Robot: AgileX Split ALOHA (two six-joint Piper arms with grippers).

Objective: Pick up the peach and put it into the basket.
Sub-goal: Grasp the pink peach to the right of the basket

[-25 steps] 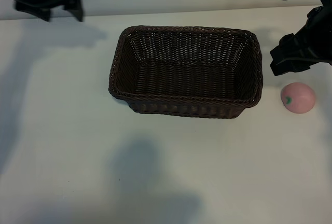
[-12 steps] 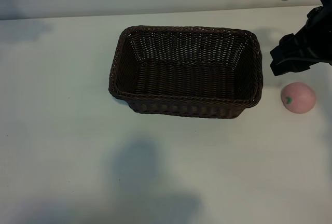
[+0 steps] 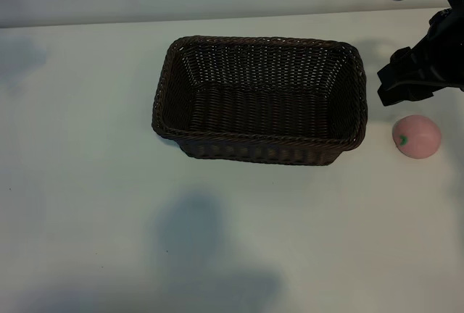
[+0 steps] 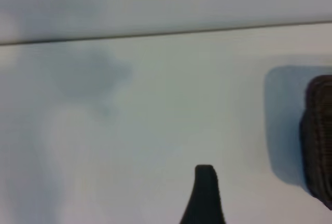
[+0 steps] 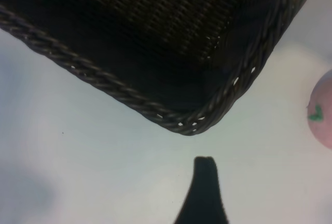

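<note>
since a second ago the left arm has pulled out of the exterior view's far left corner, leaving only a faint shadow on the table (image 3: 87, 204) there; nothing else has shifted. we see the peach (image 3: 417, 136) lying on the table just beside the short right-hand end of the basket (image 3: 259, 45), apart from it and untouched, its green leaf mark turned toward the basket. the basket holds nothing. the right gripper (image 3: 415, 74) hangs above the table near the basket's far right corner, just behind the peach; we judge its jaws wide apart and holding nothing, since only one dark fingertip (image 5: 206, 182) shows in its wrist view, with bare table beneath and the peach (image 5: 321, 111) off at the edge. the left gripper (image 4: 205, 193) is out of the exterior view, also spread wide and holding nothing, looking across bare table at one end of the basket (image 4: 317, 130). so we reckon the task has barely begun: the reach, the grasp, the lift and the drop into the basket are all left.
</note>
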